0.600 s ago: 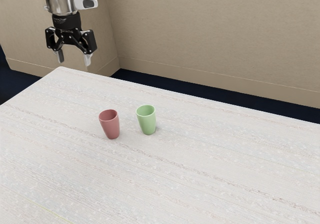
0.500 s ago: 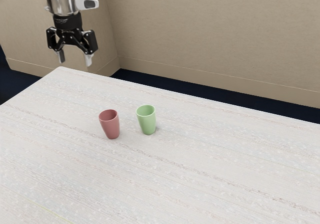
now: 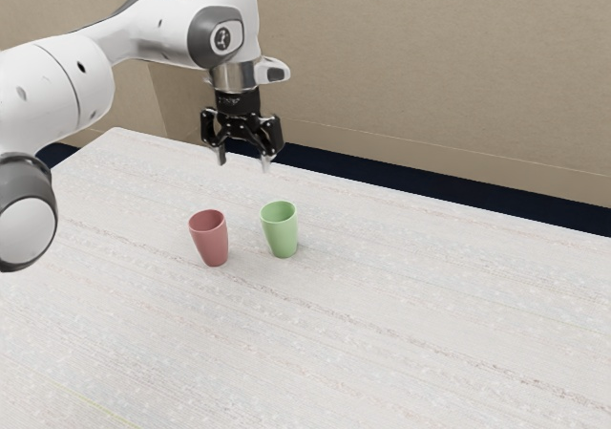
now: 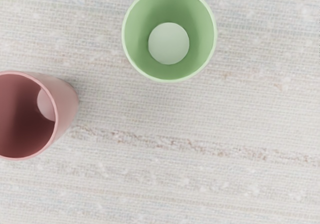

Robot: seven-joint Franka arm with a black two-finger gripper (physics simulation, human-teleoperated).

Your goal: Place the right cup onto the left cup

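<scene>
The black gripper point(image 3: 243, 163) hangs above the table in the exterior view, fingers apart with nothing between them, higher than both cups. A green cup point(image 3: 281, 233) stands upright, and a red cup point(image 3: 212, 241) stands upright a short gap away, toward the exterior view's left. Seen from above in the wrist view, the green cup point(image 4: 170, 69) shows its hollow inside and pale bottom. The red cup point(image 4: 65, 104) is beside it there, partly cut off by the picture's edge. Both cups look hollow, and they do not touch.
The pale, streaked table point(image 3: 382, 353) carries the cups. Behind its far edge are a dark floor point(image 3: 420, 190) and a beige wall point(image 3: 420, 56). The white arm point(image 3: 57, 90) reaches in from the exterior view's left.
My gripper has moved toward the exterior view's right and now hangs closer to the cups, still open. Both cups stand where they were.
</scene>
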